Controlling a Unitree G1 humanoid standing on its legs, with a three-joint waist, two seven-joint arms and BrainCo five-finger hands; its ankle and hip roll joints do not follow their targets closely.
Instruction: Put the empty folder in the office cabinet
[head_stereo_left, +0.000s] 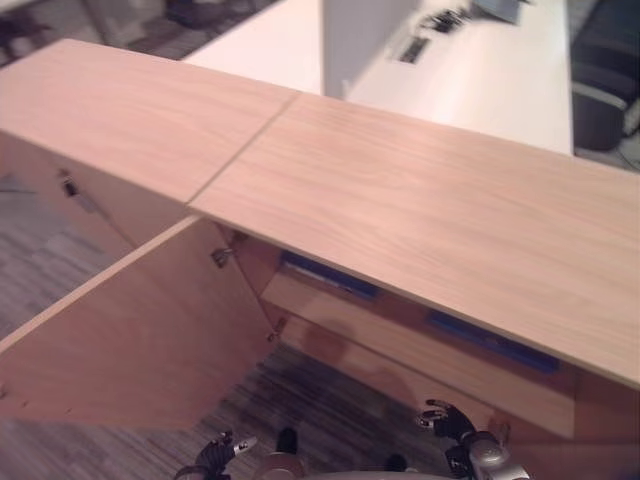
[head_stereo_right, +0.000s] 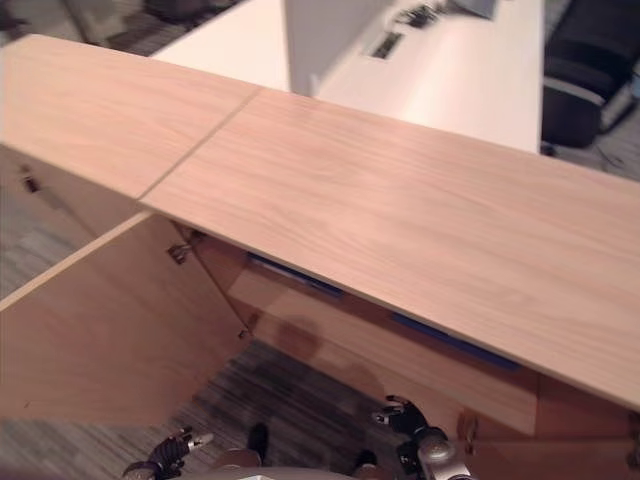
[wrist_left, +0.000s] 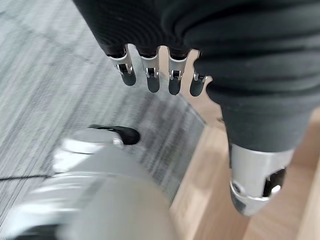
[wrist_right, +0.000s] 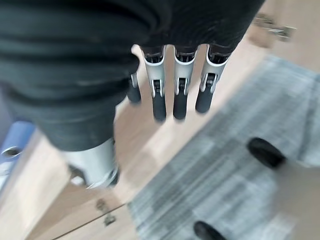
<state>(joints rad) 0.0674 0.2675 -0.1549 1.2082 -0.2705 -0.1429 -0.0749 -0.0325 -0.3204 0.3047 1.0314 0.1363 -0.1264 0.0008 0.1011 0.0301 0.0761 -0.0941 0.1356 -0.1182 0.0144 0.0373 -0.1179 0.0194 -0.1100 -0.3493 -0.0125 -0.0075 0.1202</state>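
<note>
The left robot hand (wrist_left: 155, 75) hangs low in front of the office cabinet (head_stereo_left: 420, 200), its fingers straight and relaxed, holding nothing; in the left eye view it shows at the bottom edge (head_stereo_left: 222, 452). The right robot hand (wrist_right: 175, 85) hangs likewise, fingers straight and slightly apart, empty, seen low in the left eye view (head_stereo_left: 447, 422).

The cabinet has a light wooden top and an open door (head_stereo_left: 130, 340) swung out above and ahead of the left robot hand. Inside, on the upper shelf (head_stereo_left: 400, 345), lie two blue folders: one blue folder (head_stereo_left: 330, 275) up and ahead between the two robot hands, the other blue folder (head_stereo_left: 490, 340) just above and beyond the right robot hand. Both sit well apart from either robot hand, tucked under the cabinet top. Which of them is the empty one cannot be told. A blue edge (wrist_right: 17, 140) also shows in the right wrist view, beside the thumb side of that hand.

Grey striped carpet (wrist_left: 50, 90) lies under both robot hands. Beyond the cabinet stands a white worktop (head_stereo_left: 470, 70) with dark items on it. No writing or label can be read on anything.
</note>
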